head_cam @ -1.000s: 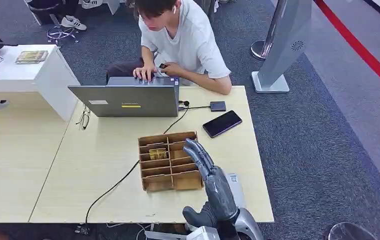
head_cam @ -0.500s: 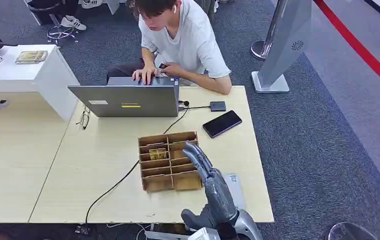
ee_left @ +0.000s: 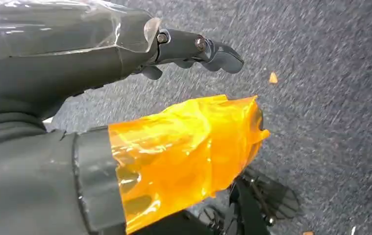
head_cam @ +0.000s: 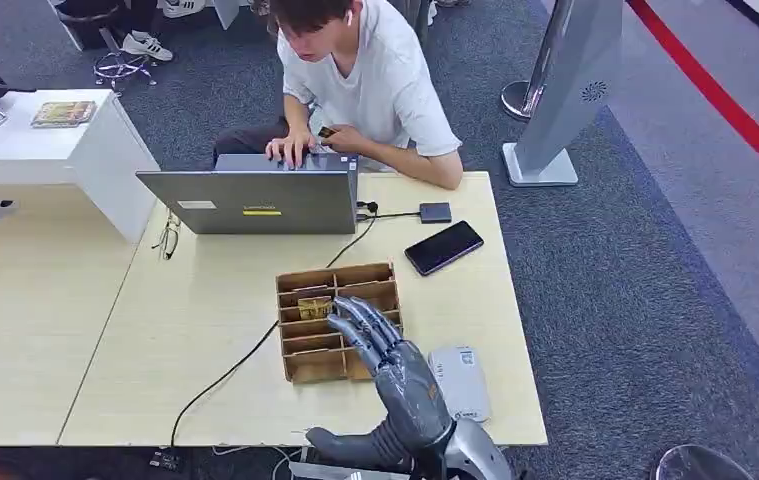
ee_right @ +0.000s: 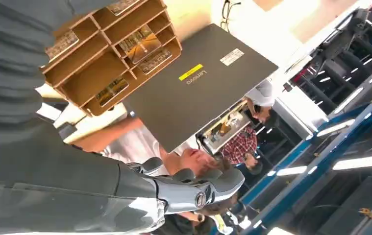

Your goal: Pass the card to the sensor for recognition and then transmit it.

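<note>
Right hand (head_cam: 380, 345) swung leftward since a second ago, now spread empty over the wooden divided box (head_cam: 307, 283), white sensor (head_cam: 460, 380) uncovered beside the box, left hand (ee_left: 193, 49) curled, nothing held.

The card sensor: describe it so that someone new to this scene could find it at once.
Start at the light wooden table with the open laptop at its far edge. Near the front edge, right of the brown divided wooden box, lies the card sensor, a flat pale grey slab beside the right robot hand. Unlike the black phone further back, it is light-coloured and thicker.
</note>
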You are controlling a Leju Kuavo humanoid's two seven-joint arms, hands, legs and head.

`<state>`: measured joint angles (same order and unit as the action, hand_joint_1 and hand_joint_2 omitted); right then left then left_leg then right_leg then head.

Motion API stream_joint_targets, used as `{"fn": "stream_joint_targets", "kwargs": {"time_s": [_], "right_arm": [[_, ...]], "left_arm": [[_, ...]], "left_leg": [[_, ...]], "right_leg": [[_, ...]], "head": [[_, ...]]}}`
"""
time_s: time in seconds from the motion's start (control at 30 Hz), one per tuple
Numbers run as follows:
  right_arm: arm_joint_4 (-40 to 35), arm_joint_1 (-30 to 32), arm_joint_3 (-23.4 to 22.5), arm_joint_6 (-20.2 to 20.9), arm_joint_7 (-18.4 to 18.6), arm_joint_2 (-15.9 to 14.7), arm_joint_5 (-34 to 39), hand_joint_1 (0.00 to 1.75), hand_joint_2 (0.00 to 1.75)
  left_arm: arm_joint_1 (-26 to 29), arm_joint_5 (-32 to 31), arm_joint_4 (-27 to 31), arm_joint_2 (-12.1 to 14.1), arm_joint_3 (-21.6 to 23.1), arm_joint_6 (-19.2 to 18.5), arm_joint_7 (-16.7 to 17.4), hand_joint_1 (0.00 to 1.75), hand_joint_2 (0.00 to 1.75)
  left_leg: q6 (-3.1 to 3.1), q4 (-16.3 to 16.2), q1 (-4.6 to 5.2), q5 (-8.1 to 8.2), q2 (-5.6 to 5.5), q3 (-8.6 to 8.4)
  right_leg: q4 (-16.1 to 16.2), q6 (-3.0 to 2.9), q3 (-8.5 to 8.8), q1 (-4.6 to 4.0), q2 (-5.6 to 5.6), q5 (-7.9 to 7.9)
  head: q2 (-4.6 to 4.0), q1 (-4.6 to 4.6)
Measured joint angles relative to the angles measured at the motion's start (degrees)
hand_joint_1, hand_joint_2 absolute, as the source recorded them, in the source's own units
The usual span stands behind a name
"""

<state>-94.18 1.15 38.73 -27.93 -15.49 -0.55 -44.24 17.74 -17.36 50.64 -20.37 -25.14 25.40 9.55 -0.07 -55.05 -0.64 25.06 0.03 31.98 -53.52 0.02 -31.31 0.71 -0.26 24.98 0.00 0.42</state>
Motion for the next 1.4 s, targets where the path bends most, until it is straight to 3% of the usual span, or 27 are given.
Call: {"fn": "stream_joint_targets", "kwargs": {"time_s": [0.83,1.03,1.4], "right_arm": [[1.9,-0.4,1.0,-1.7,3.8,-0.5,-6.0,0.00,1.75],[1.9,0.0,1.0,-1.7,4.0,-0.7,-6.4,0.00,1.75],[1.4,1.0,0.0,-2.8,5.3,-0.7,-8.5,0.00,1.75]], "left_arm": [[-5.9,-23.5,-11.0,1.4,-11.6,2.9,-7.9,0.00,0.00],[-7.1,-24.3,-12.9,1.6,-13.6,3.6,-8.5,0.00,0.00],[-8.2,-24.3,-14.6,1.6,-17.1,6.4,-13.5,0.00,0.00]], "left_leg": [[0.00,0.0,0.00,0.01,0.04,-0.07],[0.00,0.0,0.00,0.01,0.07,-0.09],[0.01,0.0,0.00,0.02,0.13,-0.10]], "right_leg": [[0.0,0.00,-0.01,0.00,0.08,0.00],[0.0,0.00,-0.01,0.00,0.11,0.00],[0.0,0.00,-0.01,0.00,0.19,0.00]], "head": [[0.00,0.02],[0.00,0.00],[0.00,0.00]]}}
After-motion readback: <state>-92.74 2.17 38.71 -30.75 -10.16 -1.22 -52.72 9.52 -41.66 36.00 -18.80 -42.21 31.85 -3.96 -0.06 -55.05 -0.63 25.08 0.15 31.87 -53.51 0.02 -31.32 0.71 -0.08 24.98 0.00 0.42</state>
